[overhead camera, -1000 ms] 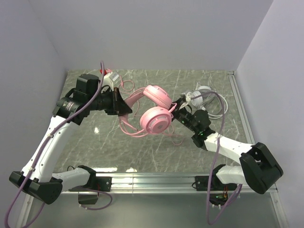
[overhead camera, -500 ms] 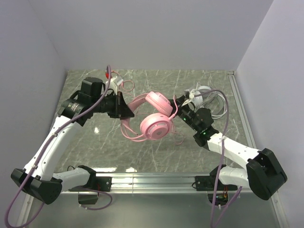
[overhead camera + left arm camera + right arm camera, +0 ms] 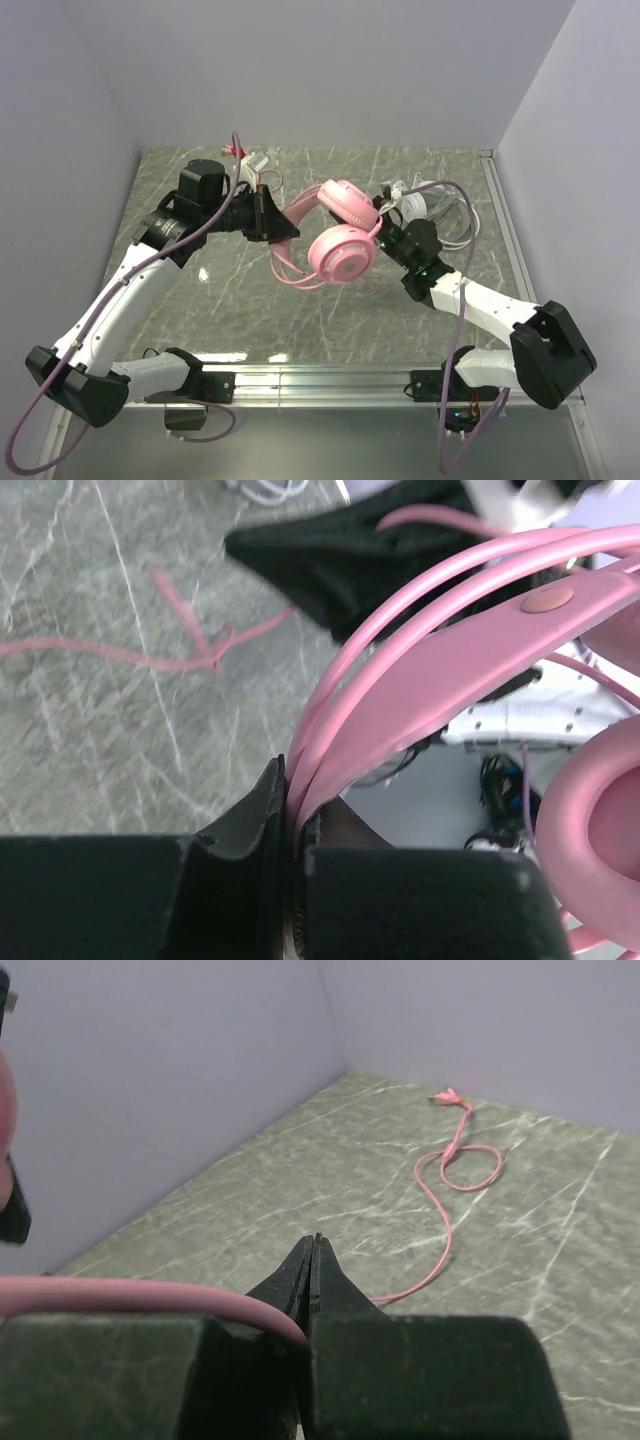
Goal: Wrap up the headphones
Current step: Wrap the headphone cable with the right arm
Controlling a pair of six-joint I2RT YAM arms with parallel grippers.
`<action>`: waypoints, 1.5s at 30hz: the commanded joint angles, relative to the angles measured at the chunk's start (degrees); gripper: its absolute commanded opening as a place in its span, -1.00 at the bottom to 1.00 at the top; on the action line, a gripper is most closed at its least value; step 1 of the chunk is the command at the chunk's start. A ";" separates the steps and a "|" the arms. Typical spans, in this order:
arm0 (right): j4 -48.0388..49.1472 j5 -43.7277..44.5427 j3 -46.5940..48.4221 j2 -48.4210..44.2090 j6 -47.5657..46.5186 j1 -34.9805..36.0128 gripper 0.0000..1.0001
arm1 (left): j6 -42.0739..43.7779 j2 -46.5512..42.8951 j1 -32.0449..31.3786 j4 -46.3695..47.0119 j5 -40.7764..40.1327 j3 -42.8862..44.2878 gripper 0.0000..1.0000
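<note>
Above the table (image 3: pixel 200 300) centre: pink headphones (image 3: pixel 340 250), left gripper (image 3: pixel 292 800) fingers clamped on the headband (image 3: pixel 450 650). White-grey headset (image 3: pixel 428 198) is half hidden behind the right arm (cord barely traceable). Right gripper (image 3: pixel 312 1260) fingers pinched on the pink cord (image 3: pixel 120 1295).

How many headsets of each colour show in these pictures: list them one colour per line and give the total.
Pink headset: 1
White-grey headset: 1
Total: 2
</note>
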 commanded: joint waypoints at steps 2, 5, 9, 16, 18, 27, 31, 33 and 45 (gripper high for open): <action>5.82 -2.33 -1.62 1.42 3.36 1.29 -1.00 | -9.45 0.69 -0.20 12.43 -1.92 4.05 -0.99; 6.96 -2.50 -2.41 1.42 4.50 2.43 -1.00 | -13.65 1.74 -0.20 15.85 -4.31 4.75 -0.99; 7.75 -1.80 -3.20 1.42 5.46 4.54 -1.00 | -18.94 2.10 -0.29 20.42 -10.36 4.49 -0.99; 9.33 0.13 -4.26 2.12 7.31 8.76 -1.00 | -21.67 -0.36 -0.29 25.17 -25.13 2.56 -0.99; 9.95 0.92 -4.43 2.82 8.10 10.16 -1.00 | -22.20 -1.15 -0.29 26.85 -27.25 1.77 -0.99; 7.23 4.70 -3.47 4.76 11.35 13.68 -1.00 | -24.49 -5.72 -0.20 34.23 -35.61 -3.42 -0.99; 4.34 5.05 -2.42 4.50 11.62 15.00 -1.00 | -21.86 -5.37 -0.29 31.33 -40.35 -2.36 -0.99; 1.97 5.67 -1.02 4.24 11.18 16.41 -1.00 | -20.97 -5.37 -0.37 30.81 -43.94 -2.54 -0.99; -31.68 8.75 11.89 1.69 4.42 22.91 -1.00 | -5.42 4.37 -5.91 15.35 -69.35 7.82 -0.99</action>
